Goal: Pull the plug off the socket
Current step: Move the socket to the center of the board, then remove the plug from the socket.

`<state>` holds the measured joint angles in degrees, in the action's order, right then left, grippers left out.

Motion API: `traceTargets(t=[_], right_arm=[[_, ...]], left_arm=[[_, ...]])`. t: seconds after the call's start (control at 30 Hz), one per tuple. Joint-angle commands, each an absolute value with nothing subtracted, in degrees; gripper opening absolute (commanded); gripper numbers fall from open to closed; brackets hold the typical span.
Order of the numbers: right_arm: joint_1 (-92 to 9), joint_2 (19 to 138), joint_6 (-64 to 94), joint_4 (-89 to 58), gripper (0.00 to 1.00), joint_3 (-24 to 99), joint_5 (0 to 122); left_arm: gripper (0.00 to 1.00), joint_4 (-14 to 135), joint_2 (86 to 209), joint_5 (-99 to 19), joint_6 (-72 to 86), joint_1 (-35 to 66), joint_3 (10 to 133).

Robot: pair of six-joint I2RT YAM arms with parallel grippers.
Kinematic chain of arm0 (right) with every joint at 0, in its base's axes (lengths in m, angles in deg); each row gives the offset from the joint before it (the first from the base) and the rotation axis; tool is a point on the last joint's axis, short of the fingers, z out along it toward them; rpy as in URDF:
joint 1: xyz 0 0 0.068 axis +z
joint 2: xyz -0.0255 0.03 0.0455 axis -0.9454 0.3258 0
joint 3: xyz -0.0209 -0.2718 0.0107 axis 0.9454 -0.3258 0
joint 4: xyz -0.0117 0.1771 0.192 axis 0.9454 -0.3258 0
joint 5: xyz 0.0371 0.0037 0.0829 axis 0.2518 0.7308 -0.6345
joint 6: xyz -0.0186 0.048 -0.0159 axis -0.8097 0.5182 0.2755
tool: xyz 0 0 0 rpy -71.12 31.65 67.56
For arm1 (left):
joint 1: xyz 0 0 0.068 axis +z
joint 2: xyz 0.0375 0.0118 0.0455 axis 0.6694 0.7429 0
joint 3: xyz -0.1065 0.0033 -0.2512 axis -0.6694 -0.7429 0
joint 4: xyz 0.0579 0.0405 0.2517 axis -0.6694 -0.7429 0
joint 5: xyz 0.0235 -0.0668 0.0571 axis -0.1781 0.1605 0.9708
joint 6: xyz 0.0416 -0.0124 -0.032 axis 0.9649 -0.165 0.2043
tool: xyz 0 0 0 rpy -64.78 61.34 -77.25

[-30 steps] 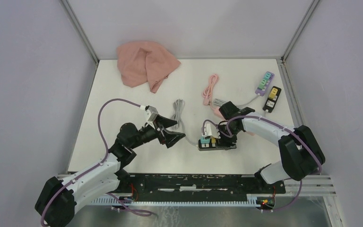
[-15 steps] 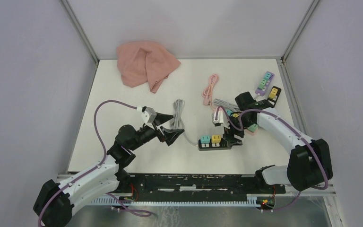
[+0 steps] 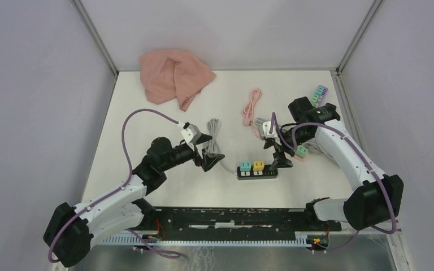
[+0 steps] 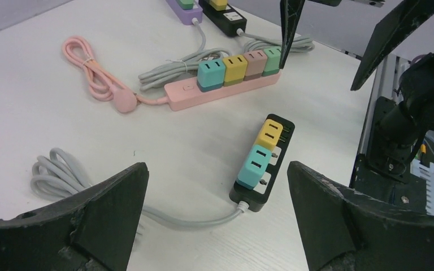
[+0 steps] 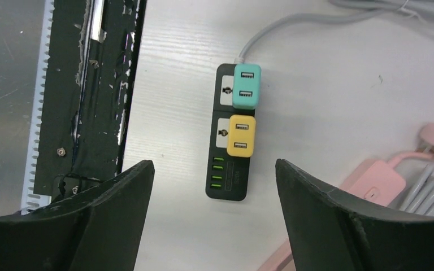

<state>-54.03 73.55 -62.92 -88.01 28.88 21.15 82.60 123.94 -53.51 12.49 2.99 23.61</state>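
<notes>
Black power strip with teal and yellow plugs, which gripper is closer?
Right. The right gripper hovers over the right end of the black power strip; the left gripper is farther off, beyond its cord end.

On black socket strip (image 3: 269, 173), teal plug (image 3: 244, 166) and yellow plug (image 3: 258, 165) side by side.

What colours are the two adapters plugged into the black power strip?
One teal adapter and one yellow adapter; clearest in the right wrist view.
</notes>
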Motion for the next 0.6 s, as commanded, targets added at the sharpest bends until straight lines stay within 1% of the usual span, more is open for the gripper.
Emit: traceTargets(t=[0.0,0.03,0.13,0.27,0.37,0.43,0.57], right_arm=[[-53.6,73.3,-70.1,-91.8,0.86,30.6,15.4],[-53.5,73.1,-69.2,-89.3,0.86,29.9,15.2],[-53.3,73.2,-65.9,-84.1,0.86,27.1,15.3],[-53.2,73.4,-61.3,-74.7,0.83,21.7,18.1],[-53.1,73.8,-59.4,-69.5,0.82,18.2,18.6],[-53.1,73.8,-59.1,-67.8,0.81,16.9,19.4],[-53.1,73.7,-58.2,-65.6,0.79,15.1,19.9]], left_arm=[[1.0,86.4,123.4,-58.3,20.1,2.8,24.3],[0.99,88.3,123.5,-59.8,20.7,2.7,23.2],[0.94,89.0,125.3,-64.6,24.1,2.7,22.9],[0.85,89.1,131.3,-69.3,27.1,2.0,24.5],[0.82,88.8,136.6,-68.0,30.8,-1.7,26.6],[0.81,89.0,141.6,-65.9,33.3,-4.7,28.2],[0.75,89.6,150.2,-61.9,36.8,-8.5,31.1]])
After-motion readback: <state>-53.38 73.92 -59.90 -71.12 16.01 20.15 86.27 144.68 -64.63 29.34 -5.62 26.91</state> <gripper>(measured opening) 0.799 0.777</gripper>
